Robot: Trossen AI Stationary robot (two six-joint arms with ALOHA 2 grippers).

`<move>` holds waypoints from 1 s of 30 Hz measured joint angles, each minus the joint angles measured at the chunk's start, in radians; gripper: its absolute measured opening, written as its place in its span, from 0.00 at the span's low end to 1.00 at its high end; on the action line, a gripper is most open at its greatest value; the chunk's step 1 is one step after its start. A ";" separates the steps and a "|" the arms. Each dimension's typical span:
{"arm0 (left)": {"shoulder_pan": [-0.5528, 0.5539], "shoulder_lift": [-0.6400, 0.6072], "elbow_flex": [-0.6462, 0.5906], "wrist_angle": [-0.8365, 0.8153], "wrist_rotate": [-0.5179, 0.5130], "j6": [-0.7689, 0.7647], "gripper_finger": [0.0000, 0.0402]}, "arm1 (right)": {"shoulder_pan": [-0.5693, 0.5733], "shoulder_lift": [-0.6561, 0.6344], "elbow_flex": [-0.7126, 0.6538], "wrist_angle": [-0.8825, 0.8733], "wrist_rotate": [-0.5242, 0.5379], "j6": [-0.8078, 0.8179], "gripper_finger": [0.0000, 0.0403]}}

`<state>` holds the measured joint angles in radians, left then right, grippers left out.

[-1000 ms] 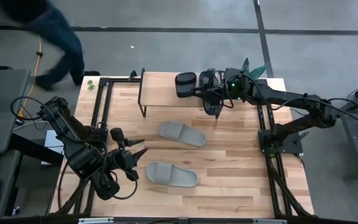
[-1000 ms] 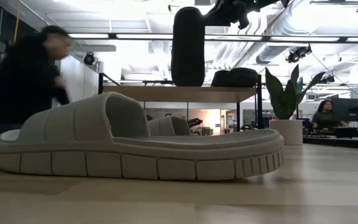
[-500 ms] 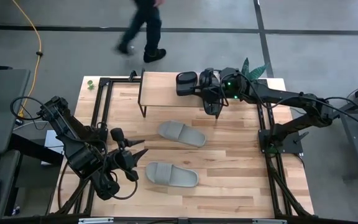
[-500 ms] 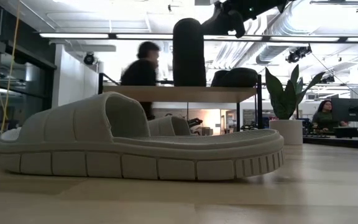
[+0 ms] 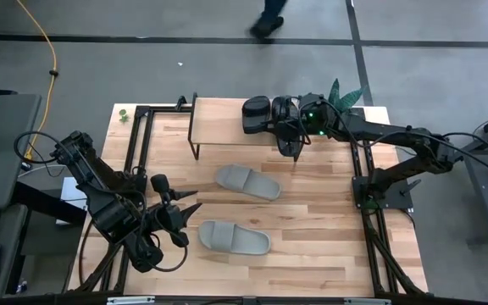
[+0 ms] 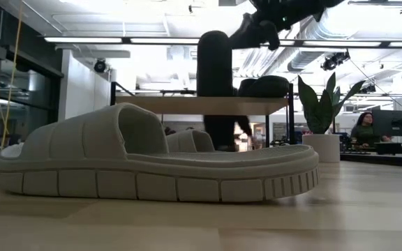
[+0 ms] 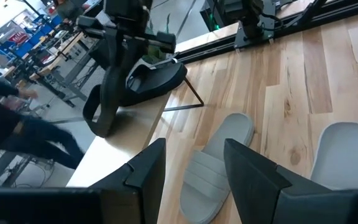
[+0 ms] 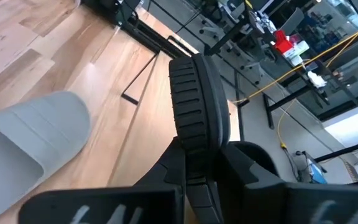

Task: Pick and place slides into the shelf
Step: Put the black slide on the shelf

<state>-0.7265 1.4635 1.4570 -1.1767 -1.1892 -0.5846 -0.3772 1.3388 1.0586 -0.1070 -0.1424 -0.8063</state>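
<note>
Black rubber showed in the right end effector [image 5: 269, 118], whose fingers were pinched on the edge of a black slide [image 5: 255, 115] held on its side above the shelf [image 5: 214, 123], sole ridges facing the wrist camera. In the low view that slide [image 6: 214, 63] hung upright over the light-wood board [image 6: 201, 104]. A second black slide [image 5: 285, 114] lay on the shelf just beside it, toward the right arm. Two light grey slides rested on the table [image 5: 312, 220]: one [image 5: 247, 181] near the shelf's front legs, the other [image 5: 234, 238] closer to the front edge. The left end effector [image 5: 185, 209] waited high over the table beside the nearer grey slide, fingers spread and holding nothing. A person's foot [image 5: 268, 23] crossed the floor beyond the table.
</note>
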 joint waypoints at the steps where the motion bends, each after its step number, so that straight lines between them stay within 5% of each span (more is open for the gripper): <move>1: 0.000 0.000 0.000 0.000 0.000 0.000 0.37 | 0.000 0.000 -0.022 0.026 0.001 0.003 0.06; 8: 0.000 0.000 0.000 0.000 0.000 0.000 0.37 | 0.013 0.000 -0.122 0.137 0.010 0.035 0.06; 30: 0.000 0.000 0.000 -0.001 0.004 -0.007 0.37 | 0.114 0.000 -0.126 0.047 0.152 0.132 0.11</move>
<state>-0.7265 1.4635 1.4570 -1.1773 -1.1857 -0.5919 -0.2632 1.3388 0.9321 -0.0600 0.0093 -0.6741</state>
